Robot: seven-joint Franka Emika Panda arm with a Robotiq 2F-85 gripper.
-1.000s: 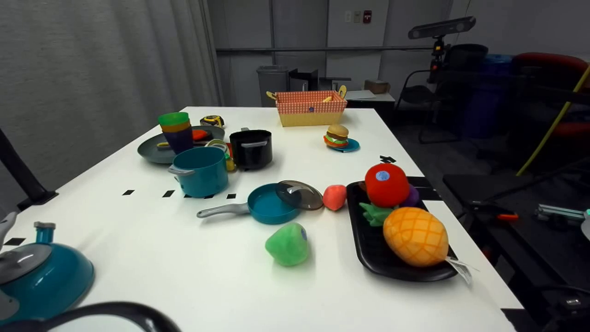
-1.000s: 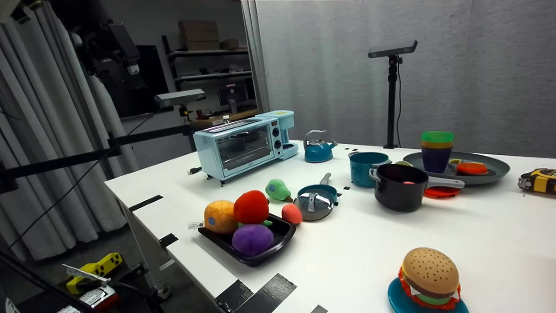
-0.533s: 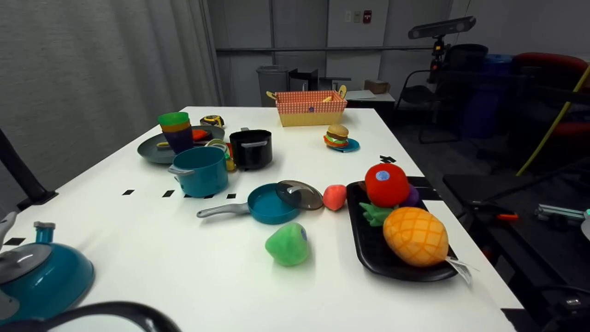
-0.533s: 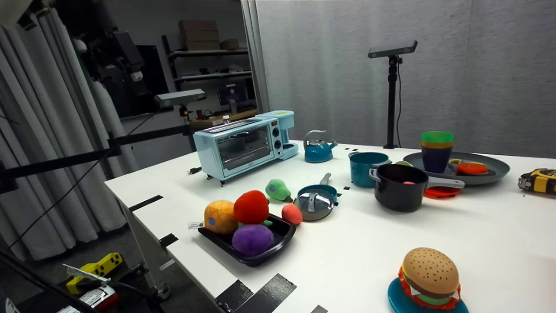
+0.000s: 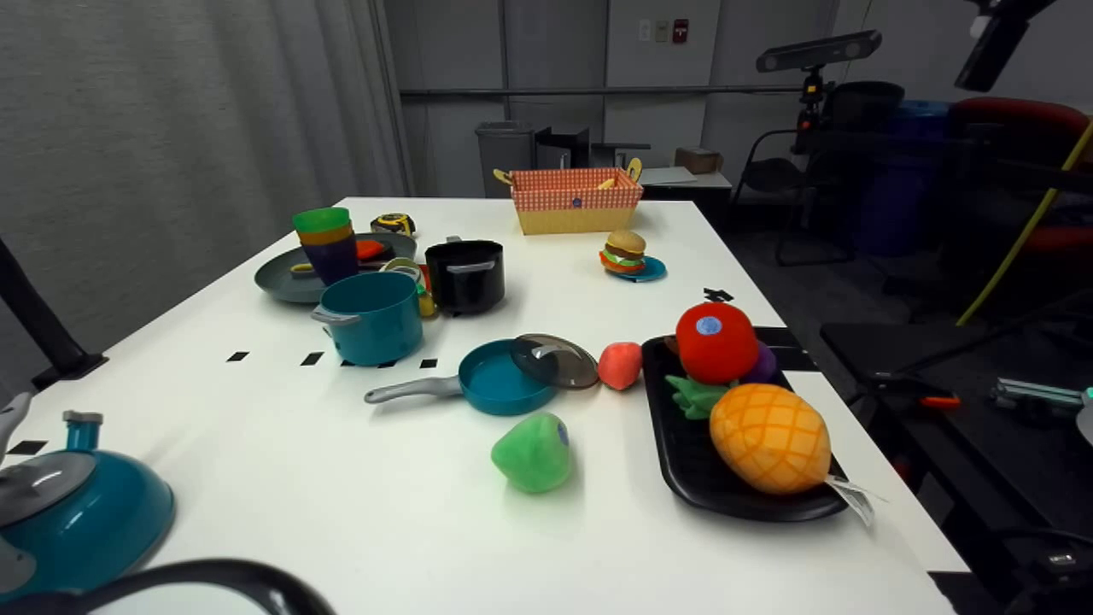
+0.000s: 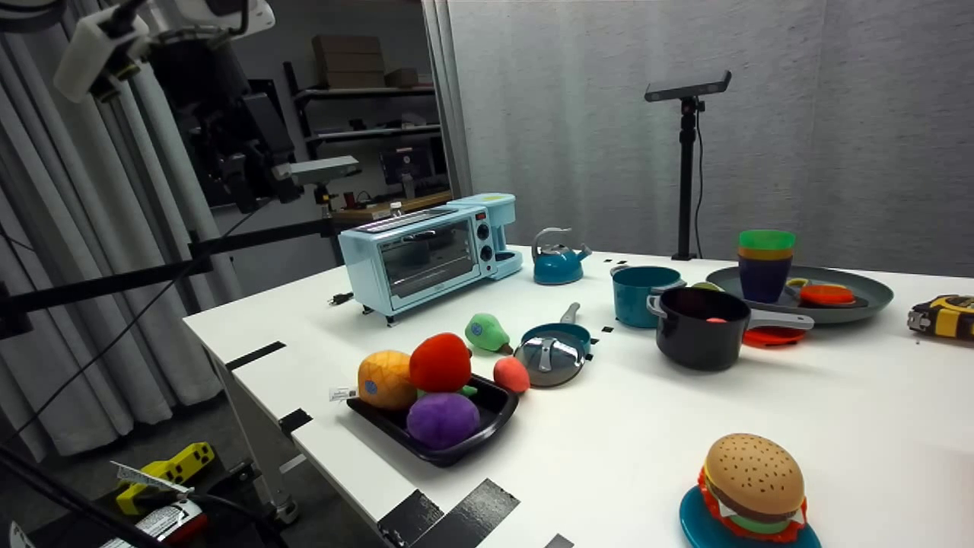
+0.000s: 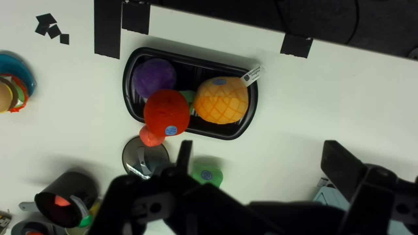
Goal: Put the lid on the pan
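Observation:
The pan [image 5: 491, 384] is small, shallow and teal with a grey handle. It stands on the white table in both exterior views [image 6: 572, 332]. The dark glass lid [image 5: 559, 362] lies off-centre and tilted, partly over the pan's rim on the side away from the handle. Its grey grip faces up in an exterior view [image 6: 549, 362]. In the wrist view the lid [image 7: 141, 156] is at lower left, and the pan is mostly hidden behind a finger. My gripper [image 7: 258, 145] is wide open and empty, high above the table. It also shows in an exterior view [image 6: 266, 196].
A pink toy [image 5: 620, 366] sits against or very near the lid. A green toy [image 5: 534, 453] lies beside the pan. A black tray [image 5: 683, 478] with plush toys is close by. A teal pot [image 5: 376, 325], black pot [image 5: 466, 278] and toaster oven [image 6: 426, 259] also stand there.
My gripper has moved down and to the right in an exterior view and now enters another exterior view at the top right corner. The pan, lid and toys have not moved.

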